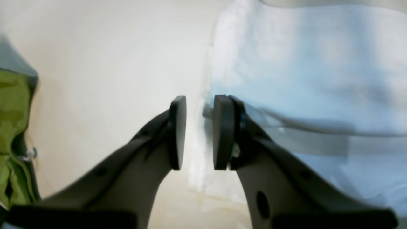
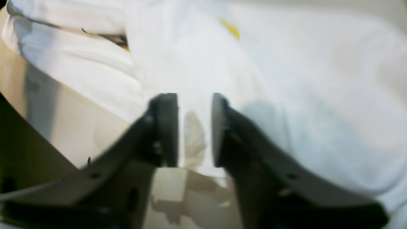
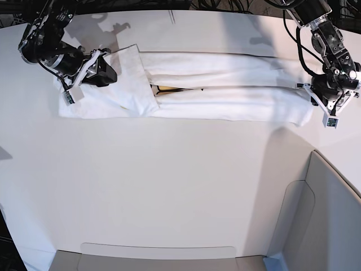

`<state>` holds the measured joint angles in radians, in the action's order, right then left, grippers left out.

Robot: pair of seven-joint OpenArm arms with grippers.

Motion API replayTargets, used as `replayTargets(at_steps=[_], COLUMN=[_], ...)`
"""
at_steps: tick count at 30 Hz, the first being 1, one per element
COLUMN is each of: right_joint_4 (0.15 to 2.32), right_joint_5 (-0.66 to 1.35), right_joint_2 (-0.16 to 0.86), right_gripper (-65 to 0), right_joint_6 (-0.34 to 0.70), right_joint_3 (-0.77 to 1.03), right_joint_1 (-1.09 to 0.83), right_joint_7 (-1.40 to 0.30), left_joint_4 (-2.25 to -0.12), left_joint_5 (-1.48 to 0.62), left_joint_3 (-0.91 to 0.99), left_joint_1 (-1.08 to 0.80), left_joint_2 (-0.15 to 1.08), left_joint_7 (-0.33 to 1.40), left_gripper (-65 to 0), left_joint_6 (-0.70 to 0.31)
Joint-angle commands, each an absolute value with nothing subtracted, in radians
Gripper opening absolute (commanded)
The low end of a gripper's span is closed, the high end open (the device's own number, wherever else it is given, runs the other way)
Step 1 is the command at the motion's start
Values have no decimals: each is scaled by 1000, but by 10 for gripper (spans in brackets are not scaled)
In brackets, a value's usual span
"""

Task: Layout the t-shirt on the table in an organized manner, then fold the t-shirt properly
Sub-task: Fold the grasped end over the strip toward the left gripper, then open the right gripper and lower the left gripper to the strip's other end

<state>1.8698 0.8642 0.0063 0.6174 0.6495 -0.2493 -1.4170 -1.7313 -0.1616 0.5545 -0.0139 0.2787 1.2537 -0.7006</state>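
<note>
grey padded panel sits nearest; far across the table the t-shirt lies as a long band. right gripper is closing above a fold, left gripper is slightly open; a one-sided pull could skew it.

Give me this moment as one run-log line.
t-shirt: long folded band on table | right gripper: at folded-over end flap, grip unclear | left gripper: at opposite end, jaws slightly apart, grip unclear

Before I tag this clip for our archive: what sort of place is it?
Probably a robotics lab bench: a large white table, two arms with the left gripper and the right gripper at a folded t-shirt, and cables along the far edge.
</note>
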Motion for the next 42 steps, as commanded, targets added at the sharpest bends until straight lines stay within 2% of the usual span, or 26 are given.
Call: replayTargets(at_steps=[1, 2, 13, 18, 24, 27, 31, 35, 39, 42], right_joint_4=[1853, 1830, 1805, 1805, 1801, 1801, 1801, 1801, 1801, 1801], right_joint_5=[877, 858, 607, 556, 507, 501, 501, 501, 501, 501], right_joint_2=[8, 5, 7, 19, 91, 113, 114, 113, 116, 125], right_gripper=[-621, -650, -650, -650, -650, -650, -650, -650, -650, -650], right_joint_6=[618, 618, 616, 616, 616, 616, 616, 616, 616, 616], right_joint_3=[667, 680, 705, 771, 811, 811, 812, 848, 851, 851], right_joint_1=[-225, -213, -191, -194, -189, -191, -191, -186, -186, -193], right_joint_7=[-1396, -1396, -1396, -1396, -1396, -1396, -1396, -1396, -1396, -1396], left_joint_4=[-1748, -1748, -1748, -1748, -1748, -1748, -1744, -1693, -1529, -1342], left_joint_5=[-166, -166, -166, -166, -170, -177, -302, -450, -575, -697], left_joint_3=[556, 556, 564, 567, 644, 674, 746, 842, 881, 885], left_joint_1=[-2, -2, -25, -25, -25, -22, -19, -18, -18, -18], left_joint_2=[294, 294, 294, 297, 297, 297, 298, 300, 364, 420], left_joint_7=[1241, 1241, 1241, 1241, 1245, 1307, 1396, 1396, 1396, 1396], left_gripper=[-492, -492, -492, -492, -490, -490, -489, -489, -483, -424], left_joint_6=[-698, -698, -698, -698, -698, -698, -698, -698, -698, -698])
